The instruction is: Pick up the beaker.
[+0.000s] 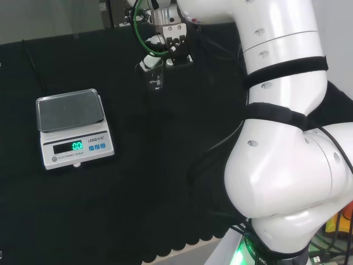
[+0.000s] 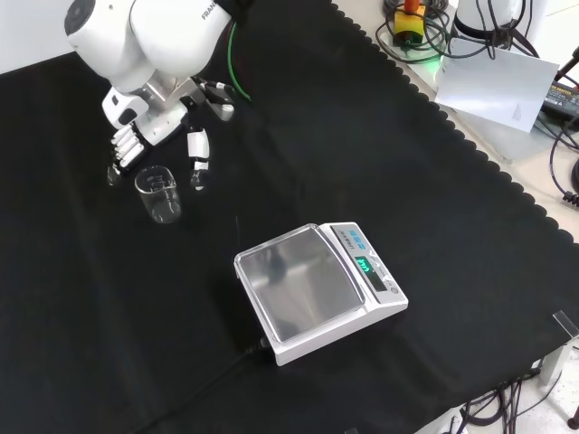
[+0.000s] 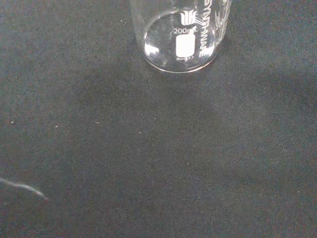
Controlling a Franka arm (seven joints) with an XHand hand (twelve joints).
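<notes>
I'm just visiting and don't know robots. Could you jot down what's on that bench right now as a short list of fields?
surface: bench under black cloth
beaker: clear glass beaker, upright on the cloth, looks empty
robot hand: robot hand just behind the beaker in the front view, fingers to one side and thumb to the other, not closed on it
scale: white scale with a bare metal pan and a lit green display, apart from the beaker
task state: beaker not yet lifted

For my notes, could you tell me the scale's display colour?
Green, on the scale; clearest in the head view.
</notes>
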